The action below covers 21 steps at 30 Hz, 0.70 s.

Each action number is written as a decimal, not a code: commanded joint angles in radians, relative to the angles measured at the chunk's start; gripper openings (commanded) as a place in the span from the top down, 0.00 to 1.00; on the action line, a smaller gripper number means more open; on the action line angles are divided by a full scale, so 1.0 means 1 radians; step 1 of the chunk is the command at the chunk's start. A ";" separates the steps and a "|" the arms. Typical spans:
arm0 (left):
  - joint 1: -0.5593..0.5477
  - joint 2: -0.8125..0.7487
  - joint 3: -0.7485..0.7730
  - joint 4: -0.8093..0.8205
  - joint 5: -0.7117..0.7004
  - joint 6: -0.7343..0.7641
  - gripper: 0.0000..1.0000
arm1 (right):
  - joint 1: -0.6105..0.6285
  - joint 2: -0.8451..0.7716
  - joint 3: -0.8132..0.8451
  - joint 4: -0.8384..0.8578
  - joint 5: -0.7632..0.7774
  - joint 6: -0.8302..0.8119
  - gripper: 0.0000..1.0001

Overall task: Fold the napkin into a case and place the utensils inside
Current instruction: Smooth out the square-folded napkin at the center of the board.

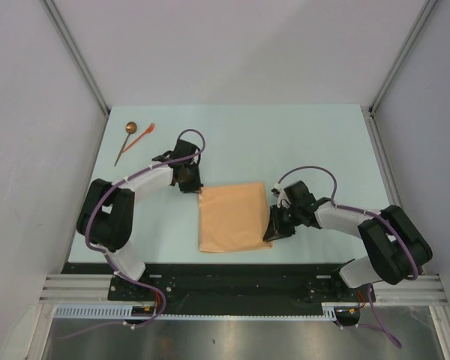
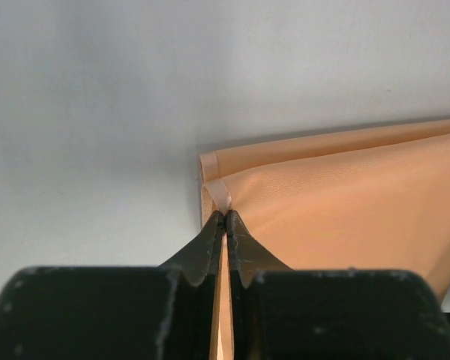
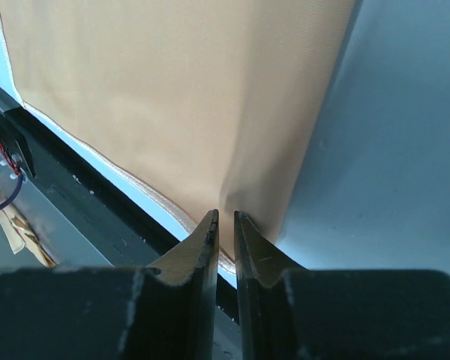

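Napkin [image 1: 232, 217] lies folded to a flat, roughly square pad on the desk [image 1: 307, 142], one edge running close along the desk's near edge. Left gripper [image 2: 225, 217] is at the napkin's far-left corner. Its jaws are pressed almost together with only a thin hem of cloth between them, so it is clenched on that corner. The wrist view shows the top layer pulled up a little toward the tips, with a lower layer's folded edge showing just beyond. Right gripper [image 3: 225, 218] is at the napkin's near-right corner. A narrow slit is left between its jaws, and the tips sit on the cloth edge where a crease rises up to them, so it is pinching the napkin there. The hem and the desk's dark front rail show just below that corner. Spoon [image 1: 124, 144] and fork [image 1: 144, 135] lie side by side, touching or nearly so, well apart from the napkin, off beyond its far-left corner; neither gripper is near them.
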State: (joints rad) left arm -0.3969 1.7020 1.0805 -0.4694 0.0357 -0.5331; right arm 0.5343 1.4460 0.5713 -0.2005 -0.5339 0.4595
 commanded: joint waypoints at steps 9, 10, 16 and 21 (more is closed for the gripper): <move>-0.002 0.005 0.042 0.008 -0.058 -0.002 0.93 | 0.041 -0.029 -0.002 0.042 -0.015 0.031 0.82; -0.002 0.007 0.048 0.008 -0.056 -0.004 0.93 | 0.046 -0.024 -0.004 0.046 -0.017 0.031 0.82; -0.006 0.013 0.059 -0.006 -0.112 0.001 0.78 | 0.041 -0.028 -0.028 0.047 -0.012 0.034 0.84; -0.068 -0.135 0.071 -0.099 -0.338 0.035 0.47 | 0.044 -0.099 -0.005 -0.007 -0.011 0.045 0.82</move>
State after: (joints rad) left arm -0.4175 1.7088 1.1000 -0.4999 -0.1112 -0.5220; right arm 0.5747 1.4147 0.5491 -0.1795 -0.5381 0.4870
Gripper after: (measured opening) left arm 0.487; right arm 0.165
